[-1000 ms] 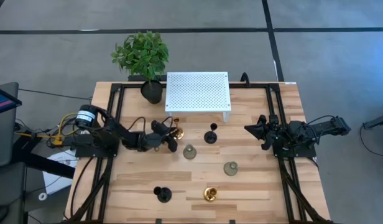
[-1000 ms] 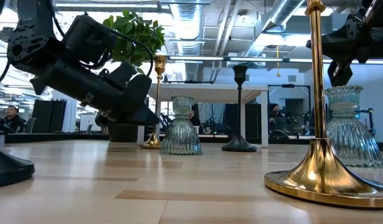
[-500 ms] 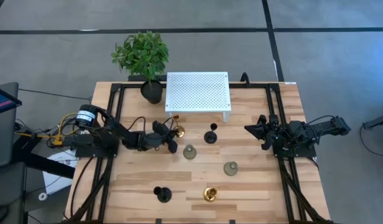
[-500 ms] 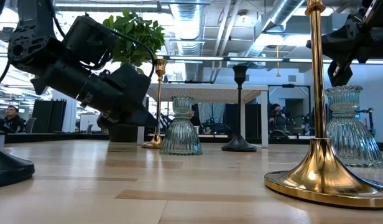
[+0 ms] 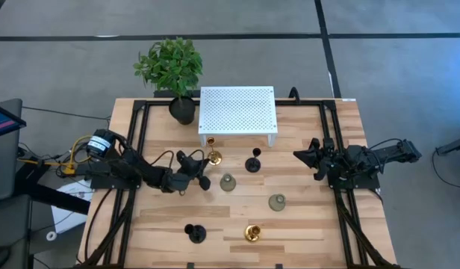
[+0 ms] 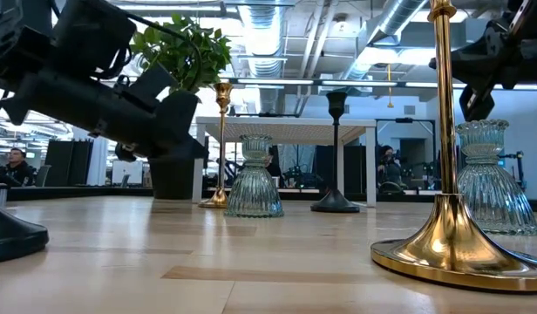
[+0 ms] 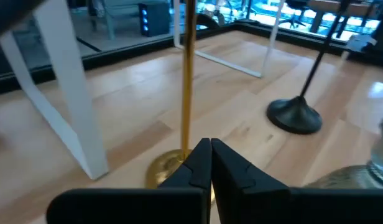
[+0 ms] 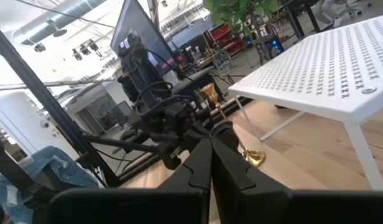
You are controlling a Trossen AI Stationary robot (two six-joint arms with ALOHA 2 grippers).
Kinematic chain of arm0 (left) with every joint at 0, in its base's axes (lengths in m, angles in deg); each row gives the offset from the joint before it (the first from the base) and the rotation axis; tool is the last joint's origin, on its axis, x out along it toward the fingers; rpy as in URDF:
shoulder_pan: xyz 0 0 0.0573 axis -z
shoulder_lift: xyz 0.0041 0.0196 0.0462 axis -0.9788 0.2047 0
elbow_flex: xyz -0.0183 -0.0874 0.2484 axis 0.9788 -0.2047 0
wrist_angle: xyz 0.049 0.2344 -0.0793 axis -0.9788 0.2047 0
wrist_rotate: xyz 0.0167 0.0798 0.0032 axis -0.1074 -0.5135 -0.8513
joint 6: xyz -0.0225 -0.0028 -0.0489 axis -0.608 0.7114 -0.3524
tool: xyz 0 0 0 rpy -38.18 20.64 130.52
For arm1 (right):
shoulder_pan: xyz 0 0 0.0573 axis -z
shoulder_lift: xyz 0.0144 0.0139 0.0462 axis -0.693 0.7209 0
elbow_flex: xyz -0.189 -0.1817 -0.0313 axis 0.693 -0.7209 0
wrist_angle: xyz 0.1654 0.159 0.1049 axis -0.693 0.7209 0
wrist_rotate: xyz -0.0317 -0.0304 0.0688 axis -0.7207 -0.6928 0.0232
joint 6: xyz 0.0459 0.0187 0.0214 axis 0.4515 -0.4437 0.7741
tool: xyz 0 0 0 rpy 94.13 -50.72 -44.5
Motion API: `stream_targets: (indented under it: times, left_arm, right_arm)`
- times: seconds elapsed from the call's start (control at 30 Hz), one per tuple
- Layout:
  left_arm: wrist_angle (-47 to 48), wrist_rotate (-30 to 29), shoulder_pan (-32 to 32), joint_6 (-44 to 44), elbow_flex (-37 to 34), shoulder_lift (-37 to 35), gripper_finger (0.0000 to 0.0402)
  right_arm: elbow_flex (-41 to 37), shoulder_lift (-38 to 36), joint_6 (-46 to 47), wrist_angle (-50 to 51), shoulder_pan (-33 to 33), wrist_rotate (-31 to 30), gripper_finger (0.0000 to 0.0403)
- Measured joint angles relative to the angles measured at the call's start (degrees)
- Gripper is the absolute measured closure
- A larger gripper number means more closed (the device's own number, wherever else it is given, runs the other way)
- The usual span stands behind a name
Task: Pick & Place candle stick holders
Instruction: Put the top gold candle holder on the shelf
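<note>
- Since a second ago, the left gripper (image 5: 204, 181) has drawn back from the gold candle stick holder (image 5: 212, 157) and its fingers have come together on nothing.
- That gold holder stands just ahead of the shut tips, beside the white rack (image 5: 237, 110).
- Right gripper (image 5: 299, 155) waits shut, well apart.
- Risk, I'd say: nudging forward with closed fingers could topple the slim stem.

Two matte-black jointed arms; the left arm (image 5: 133, 170) trails black and yellow cables, its fingers (image 7: 232, 168) wedge-shaped.
</note>
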Motion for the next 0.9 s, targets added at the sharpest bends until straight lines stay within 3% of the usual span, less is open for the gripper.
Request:
stream_targets:
  times: [0.1,0.33,0.57,0.9]
  left_arm:
    - [0.02,3.75,-0.29,0.0,0.0,0.0,0.0394]
    - [0.11,5.14,-4.07,0.61,0.0,0.02,0.0359]
    - [0.04,14.72,-8.42,0.61,0.0,0.02,0.028]
    - [0.02,15.49,-11.18,0.61,0.0,0.02,0.0186]
  right_arm:
    - [0.0,0.0,-0.02,0.81,0.0,-0.04,0.0403]
    - [0.0,0.01,0.0,1.01,0.0,-0.02,0.0403]
    - [0.0,0.02,0.04,1.02,0.0,-0.02,0.0403]
    - [0.0,0.0,0.04,1.02,0.0,-0.02,0.0403]
